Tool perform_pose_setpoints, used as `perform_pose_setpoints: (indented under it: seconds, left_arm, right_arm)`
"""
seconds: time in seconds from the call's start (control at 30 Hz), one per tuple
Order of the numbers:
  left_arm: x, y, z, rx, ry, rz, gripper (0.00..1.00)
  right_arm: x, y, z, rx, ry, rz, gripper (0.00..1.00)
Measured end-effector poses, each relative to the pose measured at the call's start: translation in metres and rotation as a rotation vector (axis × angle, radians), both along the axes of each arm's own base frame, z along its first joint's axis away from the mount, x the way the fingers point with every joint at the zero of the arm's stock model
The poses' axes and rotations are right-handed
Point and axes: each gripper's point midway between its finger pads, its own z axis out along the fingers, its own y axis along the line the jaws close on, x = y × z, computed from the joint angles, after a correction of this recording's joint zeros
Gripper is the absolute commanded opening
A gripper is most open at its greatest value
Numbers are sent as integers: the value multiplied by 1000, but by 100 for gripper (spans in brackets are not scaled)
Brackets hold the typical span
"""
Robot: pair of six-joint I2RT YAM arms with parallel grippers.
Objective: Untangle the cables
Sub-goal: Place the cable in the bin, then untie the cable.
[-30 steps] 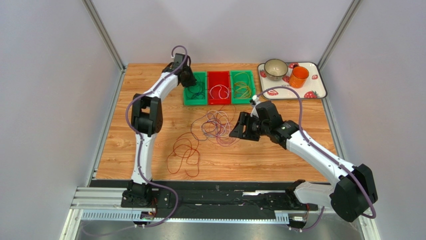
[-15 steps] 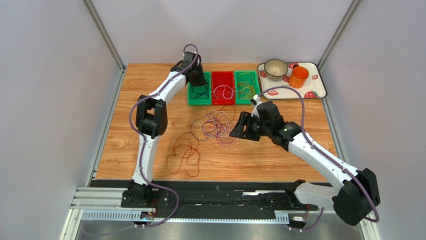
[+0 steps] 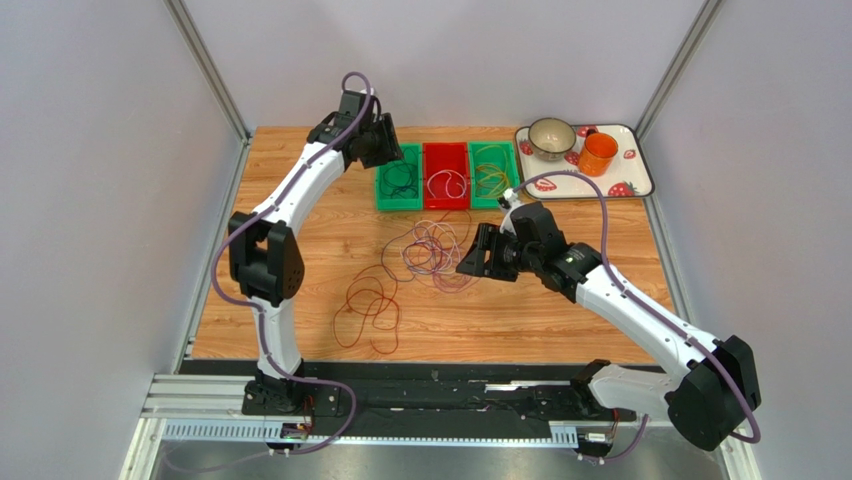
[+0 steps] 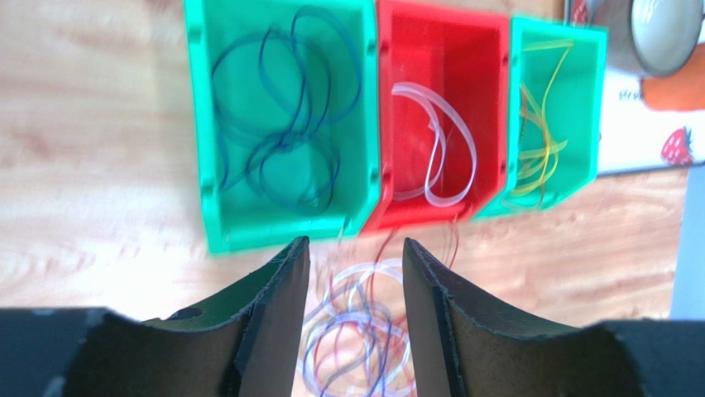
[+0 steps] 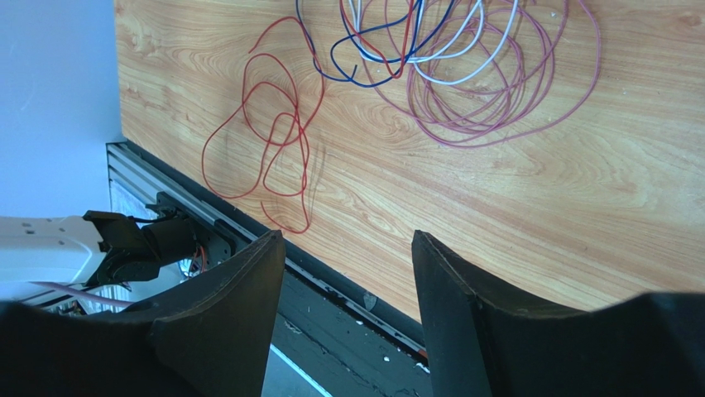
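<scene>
A tangle of cables (image 3: 432, 252) in purple, white, blue and red lies mid-table, with red cable loops (image 3: 368, 310) spread out to its front left. Dark blue-green cables (image 4: 281, 107) lie in the left green bin (image 3: 382, 195). White cables (image 4: 438, 141) are in the red bin (image 3: 446, 200), and yellow cables (image 4: 538, 141) are in the right green bin (image 3: 513, 170). My left gripper (image 3: 388, 148) hangs open and empty above the left green bin's far edge; in its wrist view (image 4: 354, 248) the tangle shows blurred between the fingers. My right gripper (image 3: 470, 256) stands open at the tangle's right side, holding nothing (image 5: 347, 240).
A strawberry-print tray (image 3: 635, 180) at the back right carries a bowl (image 3: 551, 138) and an orange cup (image 3: 598, 153). A black rail (image 3: 430, 372) runs along the table's front edge. Grey walls close in both sides.
My left gripper has opened and pulled up and back out of the left green bin. The three bins shifted slightly right. The right arm has stayed put.
</scene>
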Motion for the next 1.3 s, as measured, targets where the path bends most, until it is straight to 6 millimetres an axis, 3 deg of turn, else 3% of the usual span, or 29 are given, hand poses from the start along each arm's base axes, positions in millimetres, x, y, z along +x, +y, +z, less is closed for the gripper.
perform_pose_setpoints:
  seconds: [0.2, 0.4, 0.53, 0.87, 1.1, 1.3]
  left_arm:
    - [-51, 17, -10, 36, 40, -20, 56]
    - [-108, 33, -47, 58, 75, -25, 55]
    - [-137, 37, -69, 74, 62, -39, 54]
    - [-136, 27, -99, 85, 33, -110, 54]
    - [-130, 25, -128, 133, 57, -149, 51]
    - [-131, 26, -159, 161, 123, -160, 41]
  right_arm:
    - [7, 2, -1, -21, 1, -8, 62]
    - [27, 8, -2, -71, -2, -19, 62]
    - [42, 16, -17, -129, 30, -13, 62]
    - [71, 30, -45, -246, 80, 1, 60]
    - [68, 27, -52, -274, 98, 3, 61]
    - [63, 23, -60, -290, 117, 7, 61]
